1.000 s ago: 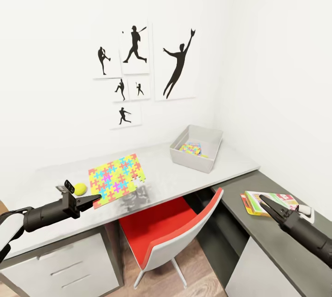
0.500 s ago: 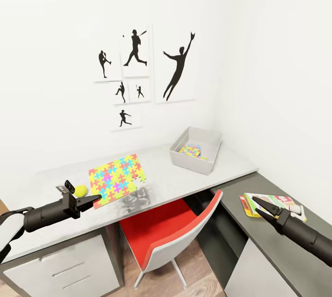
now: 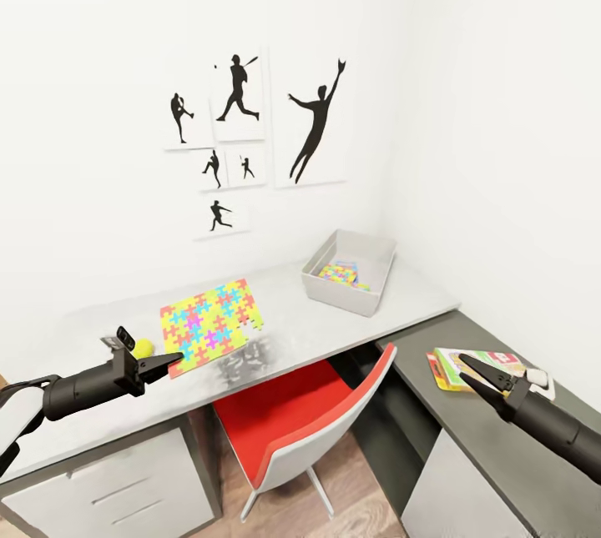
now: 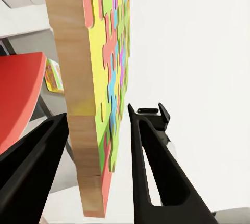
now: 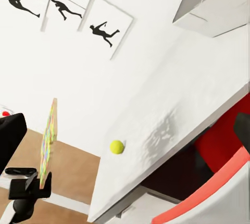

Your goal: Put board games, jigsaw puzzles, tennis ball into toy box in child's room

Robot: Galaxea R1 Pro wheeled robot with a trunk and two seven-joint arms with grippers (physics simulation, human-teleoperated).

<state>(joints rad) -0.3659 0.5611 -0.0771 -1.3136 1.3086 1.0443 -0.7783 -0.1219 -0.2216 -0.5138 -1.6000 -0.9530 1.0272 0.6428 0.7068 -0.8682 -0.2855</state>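
light grey speckled tabletop (image 3: 334,325): the landmark for all entries.
- light grey topless plastic toy box (image 3: 348,272): on the tabletop's far corner by the wall; a multicoloured jigsaw sheet (image 3: 338,274) lies inside.
- second jigsaw puzzle sheet, yellow, pink, blue and green (image 3: 210,323): raised over the tabletop's near-left part, its edge between the left claw's fingers.
- left claw (image 3: 167,360): clenched on that sheet's corner; the left wrist view shows the sheet edge-on between both fingers (image 4: 156,172).
- small yellow-green tennis ball (image 3: 143,347): on the tabletop, just beside the left claw.
- printed board game box, yellow-green with red (image 3: 467,364): on the lower dark grey wing of the tabletop.
- right claw (image 3: 482,373): over that box, fingers spread wide open; whether it touches the box cannot be told.
- red and white chair (image 3: 309,429): tucked under the tabletop.
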